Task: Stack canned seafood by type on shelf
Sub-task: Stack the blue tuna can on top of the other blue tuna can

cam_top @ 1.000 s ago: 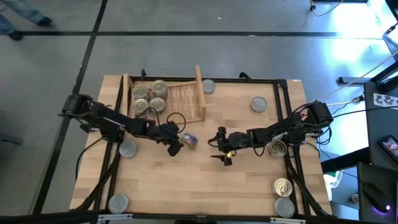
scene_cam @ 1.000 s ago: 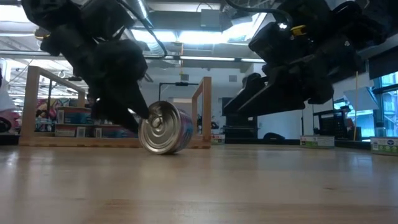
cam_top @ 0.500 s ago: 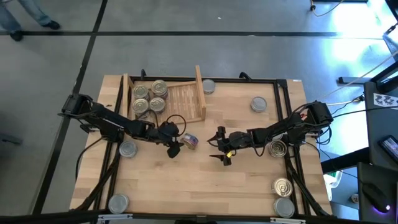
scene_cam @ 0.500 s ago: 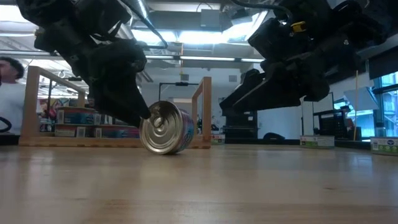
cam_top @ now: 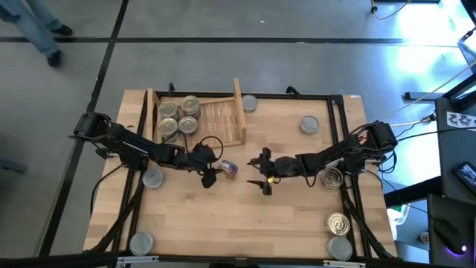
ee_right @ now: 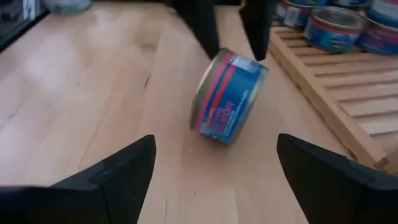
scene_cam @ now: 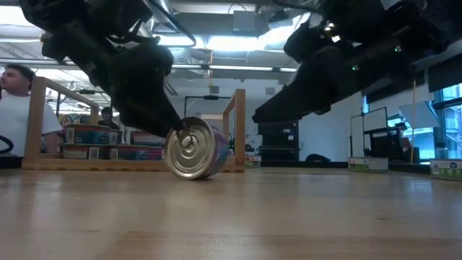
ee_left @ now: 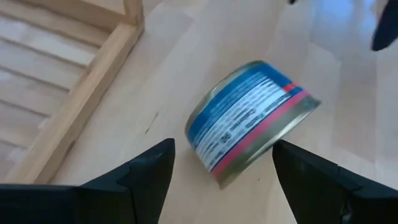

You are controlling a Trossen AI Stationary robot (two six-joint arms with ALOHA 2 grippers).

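A blue-and-red labelled can (cam_top: 227,169) lies tipped on its side on the wooden tabletop (cam_top: 297,216), just in front of the shelf (cam_top: 223,119), resting on its rim with its shiny end toward the low camera (scene_cam: 191,149). The left gripper (cam_top: 209,173) reaches in from the shelf side, fingers spread to either side of the can; in the left wrist view the can (ee_left: 249,121) sits between and beyond the two fingers (ee_left: 143,174), and whether either touches it cannot be told from there, though in the low view a fingertip meets the can's upper edge. The right gripper (cam_top: 262,176) hovers above the table on the opposite side of the can, fingers wide apart and holding nothing; its wrist view looks straight at the tilted can (ee_right: 227,96), apart from it. On the shelf's left portion, golden-topped cans (cam_top: 178,115) stand grouped together, the slatted base beside them bare. Other cans stand scattered over the table: a grey-topped one (cam_top: 249,103) just beyond the shelf's right board, another (cam_top: 309,123) farther right, one (cam_top: 152,177) by the left arm, and several (cam_top: 338,223) near the right edge. A person (scene_cam: 14,108) stands in the room behind.
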